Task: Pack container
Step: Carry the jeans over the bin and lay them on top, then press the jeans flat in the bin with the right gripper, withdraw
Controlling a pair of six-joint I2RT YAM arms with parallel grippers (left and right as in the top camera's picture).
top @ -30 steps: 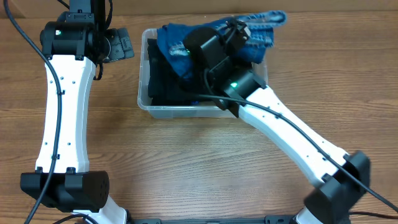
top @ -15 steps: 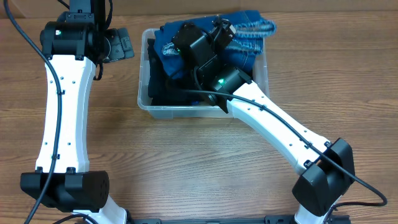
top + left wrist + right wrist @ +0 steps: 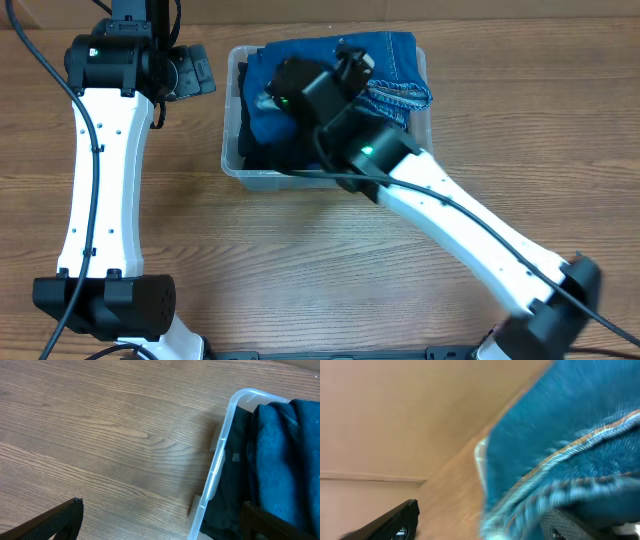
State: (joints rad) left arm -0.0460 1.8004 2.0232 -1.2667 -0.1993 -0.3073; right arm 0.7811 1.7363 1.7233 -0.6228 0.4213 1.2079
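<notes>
- The container (image 3: 285,180), a clear plastic bin with rounded corners, stands on the wooden tabletop (image 3: 300,260) toward the far edge, between the two arms.
- Folded blue jeans (image 3: 395,60) lie across the top of the container. They fill its far and right part, and a frayed hem rests by the right rim.
- Under the jeans a dark garment (image 3: 255,135) fills the near-left part of the bin, pressed against the clear wall.
- The right arm (image 3: 450,220) reaches diagonally from the near-right corner of the tabletop over the container. The right gripper (image 3: 348,62) is above the jeans near the middle of the bin.
- In the right wrist view the picture is blurred. The right gripper (image 3: 480,520) has its two fingers set apart with denim (image 3: 570,420) and an orange-stitched seam between them. They are not clamped on the cloth.
- The left arm (image 3: 100,170) runs up the left side of the tabletop, and the left gripper (image 3: 195,72) sits just beside the container's far-left corner, outside it.
- In the left wrist view the left gripper (image 3: 161,505) is spread wide and holds nothing. Between its fingers are bare tabletop (image 3: 100,435) and the container's rim (image 3: 220,460), with the dark garment (image 3: 230,490) and jeans (image 3: 285,460) inside.
</notes>
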